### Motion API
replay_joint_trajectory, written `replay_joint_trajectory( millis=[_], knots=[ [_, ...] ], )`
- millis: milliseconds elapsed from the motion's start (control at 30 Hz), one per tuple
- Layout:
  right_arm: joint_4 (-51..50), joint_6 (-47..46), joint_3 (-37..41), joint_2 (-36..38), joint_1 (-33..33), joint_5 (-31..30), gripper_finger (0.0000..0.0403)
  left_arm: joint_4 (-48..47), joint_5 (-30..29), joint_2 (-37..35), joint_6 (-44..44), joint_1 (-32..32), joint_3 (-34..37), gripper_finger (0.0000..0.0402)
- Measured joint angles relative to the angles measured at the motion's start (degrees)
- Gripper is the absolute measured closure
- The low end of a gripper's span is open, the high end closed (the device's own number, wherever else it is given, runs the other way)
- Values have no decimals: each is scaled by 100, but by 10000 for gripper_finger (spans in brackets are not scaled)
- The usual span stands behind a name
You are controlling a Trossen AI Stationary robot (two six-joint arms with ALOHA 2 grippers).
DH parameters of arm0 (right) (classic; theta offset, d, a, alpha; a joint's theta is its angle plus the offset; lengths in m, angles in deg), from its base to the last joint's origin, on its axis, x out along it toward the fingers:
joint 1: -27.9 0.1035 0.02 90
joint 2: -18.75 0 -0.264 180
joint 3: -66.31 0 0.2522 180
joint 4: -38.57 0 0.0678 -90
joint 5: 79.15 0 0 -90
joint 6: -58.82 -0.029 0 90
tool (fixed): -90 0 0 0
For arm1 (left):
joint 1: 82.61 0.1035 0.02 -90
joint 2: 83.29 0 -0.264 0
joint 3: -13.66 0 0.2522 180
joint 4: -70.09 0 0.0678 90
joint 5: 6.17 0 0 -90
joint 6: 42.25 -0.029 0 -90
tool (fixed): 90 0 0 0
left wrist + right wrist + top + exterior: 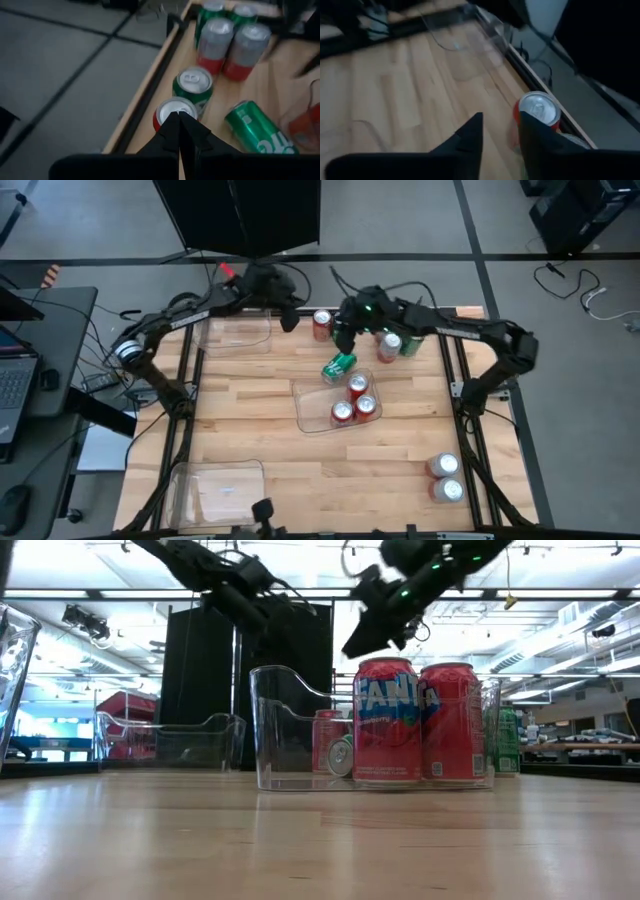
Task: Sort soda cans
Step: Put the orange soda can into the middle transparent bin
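Wooden worktop (250,450) mid-sort — three red soda cans (355,402) sitting in the centre tray (310,405).
Others waiting loose; left pincer (290,320) hovering shut, right pincer (343,340) parting, empty, above a toppled green can (339,366).

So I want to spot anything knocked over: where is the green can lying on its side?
In the high view the tipped green can lies on the table just beyond the middle clear tray, below the right gripper, near the table's far edge.
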Motion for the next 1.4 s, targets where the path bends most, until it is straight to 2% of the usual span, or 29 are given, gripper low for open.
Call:
replay_joint_trajectory(
  millis=[200,333,467,600,967,1100,1267,1400],
  knots=[
    [-857,297,-1116,-1003,-190,10,180,740,108,-949,141,-2,938,401],
    [-1189,434,-1750,-1542,-298,20,119,780,133,-1391,116,-2,1344,401],
    [-1493,613,-2275,-2028,-403,20,79,888,129,-1727,72,0,1667,401],
    [-1610,689,-2582,-2415,-461,21,58,879,122,-1889,-41,0,1914,400],
    [-1687,684,-2665,-2870,-614,41,64,1006,52,-1937,-222,0,2208,399],
    [-1670,684,-2665,-2914,-636,145,85,1050,42,-1937,-221,0,2208,399],
    [-1673,720,-2669,-2914,-649,321,133,1055,33,-1934,-210,0,2208,399],
    [-1647,794,-2669,-2910,-620,339,137,1107,33,-1934,-204,0,2208,398]
  ],
)
